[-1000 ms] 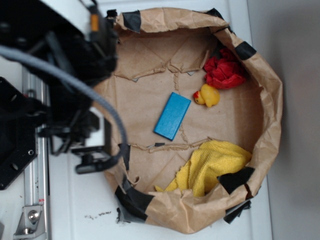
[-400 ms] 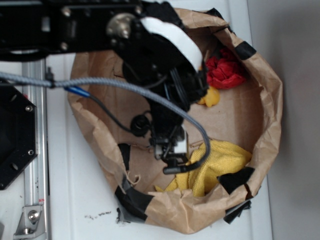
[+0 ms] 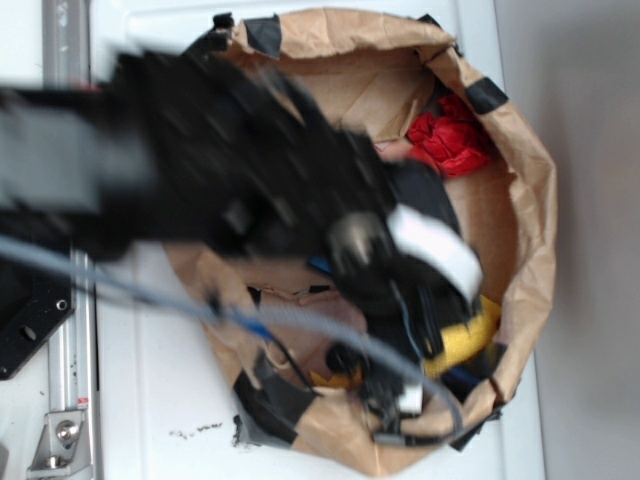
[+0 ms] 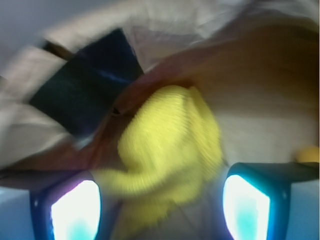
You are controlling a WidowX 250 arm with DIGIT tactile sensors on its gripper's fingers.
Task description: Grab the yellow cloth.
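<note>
The yellow cloth (image 4: 170, 150) fills the middle of the wrist view, bunched against the brown paper wall. My gripper (image 4: 160, 212) is open, and its two fingertips (image 4: 75, 212) stand on either side of the cloth's near edge without touching it. From outside, the blurred black arm covers most of the basin, and only a strip of the yellow cloth (image 3: 470, 335) shows at the lower right. There my gripper (image 3: 395, 410) hangs over the basin's lower rim, next to the cloth.
A crumpled brown paper basin (image 3: 530, 200) patched with black tape (image 4: 85, 85) holds everything. A red cloth (image 3: 450, 140) lies at its upper right. A sliver of the blue block (image 3: 318, 265) shows under the arm. White table surface (image 3: 150, 400) surrounds the basin.
The arm has swung from the basin's left edge across it to the lower right, over the yellow cloth. It now hides the duck and most of the blue block.
</note>
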